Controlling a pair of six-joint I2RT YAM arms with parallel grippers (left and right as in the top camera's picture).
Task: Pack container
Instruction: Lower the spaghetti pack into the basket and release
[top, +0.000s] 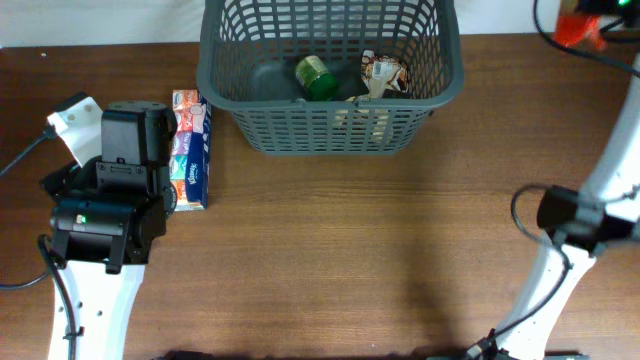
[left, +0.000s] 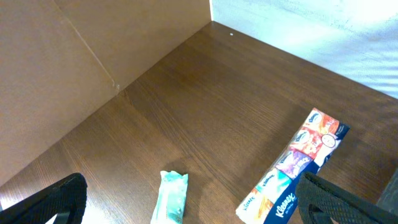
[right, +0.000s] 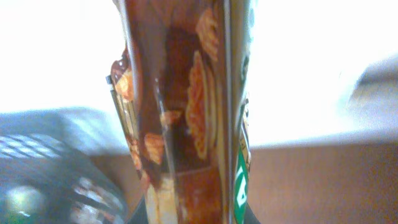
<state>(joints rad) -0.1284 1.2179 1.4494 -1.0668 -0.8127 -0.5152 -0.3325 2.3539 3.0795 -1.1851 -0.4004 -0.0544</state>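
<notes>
Brown wood runs broad between my arms on the table (top: 350, 250), and the container (top: 300, 130) stands at its far edge, centre. My left gripper (left: 191, 186) hangs spread wide near a teal sachet (left: 170, 198) and a tissue pack (left: 298, 168) marked Kleenex. My right gripper (right: 186, 205) grips an upright brown packet (right: 186, 124), its print too blurred to read.

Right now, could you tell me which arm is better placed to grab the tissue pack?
Left: the left tool, open, sits beside the tissue pack; the right arm, far across, holds a snack packet.
</notes>
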